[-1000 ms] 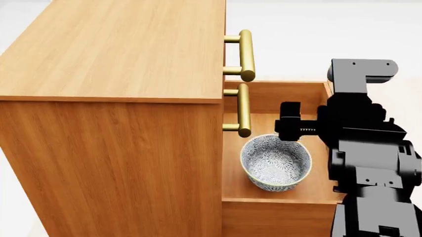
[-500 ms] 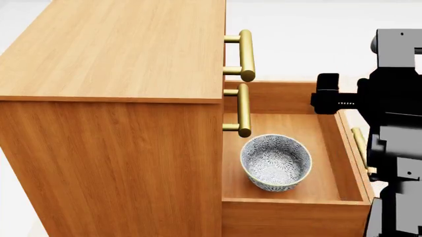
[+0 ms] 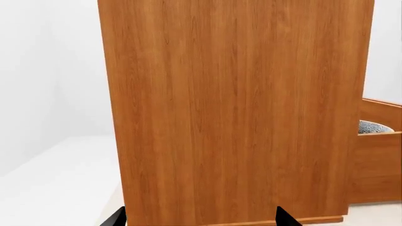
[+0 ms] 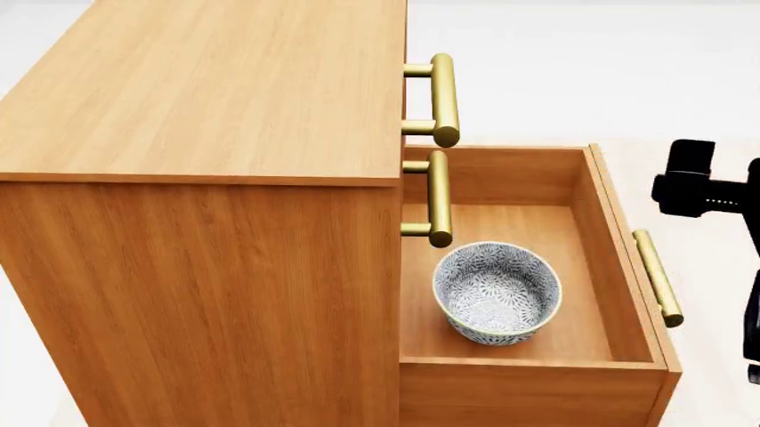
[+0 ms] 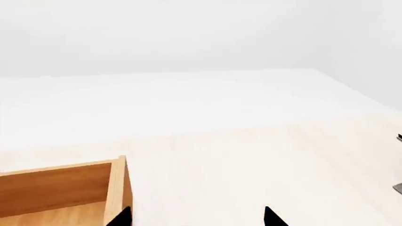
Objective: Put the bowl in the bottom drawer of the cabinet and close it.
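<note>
Right gripper [image 5: 195,217] empty; bowl [image 4: 497,292] sits in bottom drawer [image 4: 618,267].

Right arm [image 4: 713,191] now clear of bottom drawer [image 4: 611,258].

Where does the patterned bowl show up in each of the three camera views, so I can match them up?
Head view: the bowl sits in the open bottom drawer, low and right of centre.
Left wrist view: only a sliver of the bowl peeks over the drawer wall at the right edge.
Right wrist view: the bowl is not in it; just a drawer corner.
Shared landmark: the bottom drawer's wooden wall.
</note>
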Available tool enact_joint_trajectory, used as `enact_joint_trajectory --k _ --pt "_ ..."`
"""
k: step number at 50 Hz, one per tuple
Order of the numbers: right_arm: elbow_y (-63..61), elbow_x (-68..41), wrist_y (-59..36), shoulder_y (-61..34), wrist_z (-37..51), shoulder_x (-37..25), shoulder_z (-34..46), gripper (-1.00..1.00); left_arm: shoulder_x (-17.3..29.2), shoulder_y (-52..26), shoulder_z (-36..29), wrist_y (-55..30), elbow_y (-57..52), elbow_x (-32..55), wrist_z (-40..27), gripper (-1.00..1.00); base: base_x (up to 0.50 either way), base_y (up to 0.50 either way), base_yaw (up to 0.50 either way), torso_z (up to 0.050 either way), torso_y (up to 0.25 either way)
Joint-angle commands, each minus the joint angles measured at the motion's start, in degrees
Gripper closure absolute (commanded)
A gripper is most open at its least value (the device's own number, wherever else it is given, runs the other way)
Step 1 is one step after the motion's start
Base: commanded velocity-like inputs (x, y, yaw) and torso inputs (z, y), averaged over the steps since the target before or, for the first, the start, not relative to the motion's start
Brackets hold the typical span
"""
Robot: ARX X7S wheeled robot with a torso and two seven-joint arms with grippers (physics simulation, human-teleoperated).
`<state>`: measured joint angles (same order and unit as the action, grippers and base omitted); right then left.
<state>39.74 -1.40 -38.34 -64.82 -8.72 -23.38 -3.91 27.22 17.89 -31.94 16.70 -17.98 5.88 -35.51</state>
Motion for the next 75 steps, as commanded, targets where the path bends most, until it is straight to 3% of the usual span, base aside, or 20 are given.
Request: enact_joint_trajectory --k 1,69,72,75 --pt "-4.6 -0.7 -0.3 4.7 1.9 -2.0 -3.0 -1.00 0.1 0.0 -0.1 -0.1 -0.1 -0.1 -0.1 -1.00 0.00 0.00 0.00 0.000 0.000" --pt "4.8 -2.2 11.0 16.7 3.1 -3.9 -7.2 -1.00 0.3 -0.4 -0.6 -0.3 0.2 -0.1 -0.7 -1.00 0.00 0.00 0.00 0.000 0.000" --pt "4.9 -2.1 11.4 17.3 3.1 -3.8 -7.2 -1.00 0.5 -0.5 -0.8 -4.6 -1.3 -0.8 -1.2 -1.00 0.00 0.00 0.00 0.000 0.000" --pt "7.1 -2.0 12.8 17.2 3.3 -3.8 -7.2 -1.00 0.5 -0.1 -0.3 -0.1 -0.4 0.8 -0.7 -1.00 0.00 0.00 0.00 0.000 0.000"
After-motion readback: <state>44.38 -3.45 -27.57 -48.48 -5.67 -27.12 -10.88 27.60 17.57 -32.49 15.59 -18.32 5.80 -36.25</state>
